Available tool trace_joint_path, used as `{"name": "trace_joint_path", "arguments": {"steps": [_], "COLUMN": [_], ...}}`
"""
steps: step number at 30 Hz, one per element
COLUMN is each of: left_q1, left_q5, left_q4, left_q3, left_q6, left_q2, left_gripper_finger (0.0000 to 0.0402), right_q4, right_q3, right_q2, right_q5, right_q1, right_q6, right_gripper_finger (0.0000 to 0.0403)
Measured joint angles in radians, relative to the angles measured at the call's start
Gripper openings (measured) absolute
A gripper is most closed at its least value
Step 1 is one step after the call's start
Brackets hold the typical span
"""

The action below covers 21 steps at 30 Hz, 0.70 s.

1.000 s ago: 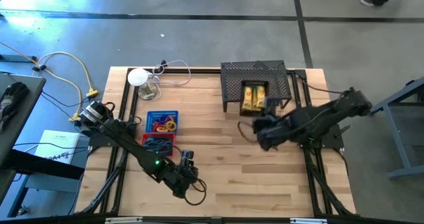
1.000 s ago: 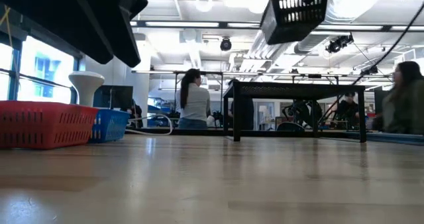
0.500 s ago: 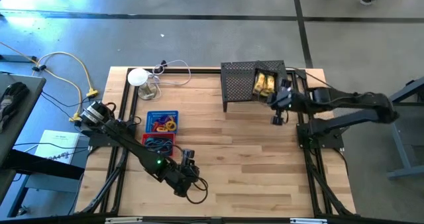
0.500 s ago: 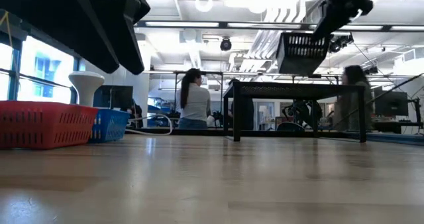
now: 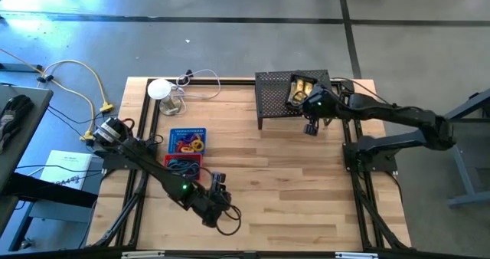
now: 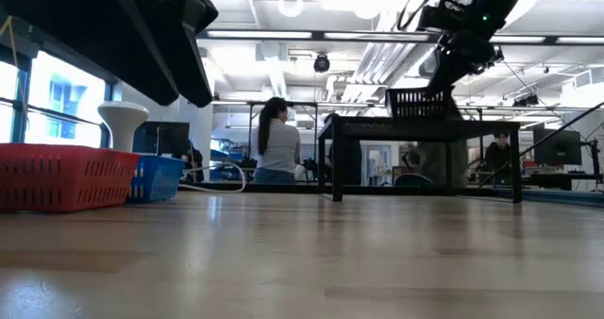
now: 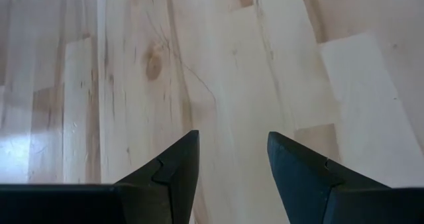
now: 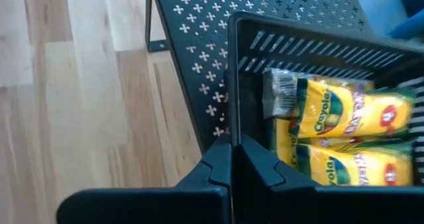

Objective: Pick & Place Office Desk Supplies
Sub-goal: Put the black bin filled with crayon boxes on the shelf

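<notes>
A small black basket with yellow crayon boxes inside is held by its wall in the fully closed fingers of the right gripper, on or just above the black mesh shelf at about one o'clock on the table. The placing step seems to be in hand; next, the basket must be set flat and released. The left gripper is kept at six o'clock, fingers apart and empty. The red bin and the blue bin are seen at nine o'clock.
</notes>
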Motion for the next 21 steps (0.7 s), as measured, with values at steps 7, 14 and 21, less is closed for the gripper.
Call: {"name": "trace_joint_path", "arguments": {"steps": [7, 14, 21], "left_q1": [0.015, 0.058, 0.094], "left_q5": [0.011, 0.079, 0.152], "left_q4": [0.000, 0.002, 0.010], "left_q3": [-0.011, -0.012, -0.012], "left_q6": [0.013, 0.041, 0.042], "left_q2": [0.000, 0.000, 0.000], "left_gripper_finger": [0.0171, 0.0171, 0.0171], "right_q4": [-0.020, -0.043, -0.053], "right_q3": [-0.001, -0.001, -0.001], "right_q2": [-0.015, -0.016, -0.016], "right_q5": [0.007, 0.024, 0.105], "right_q1": [0.004, 0.053, 0.071], "right_q6": [0.054, 0.163, 0.235], "right_gripper_finger": [0.0004, 0.0004, 0.0004]}}
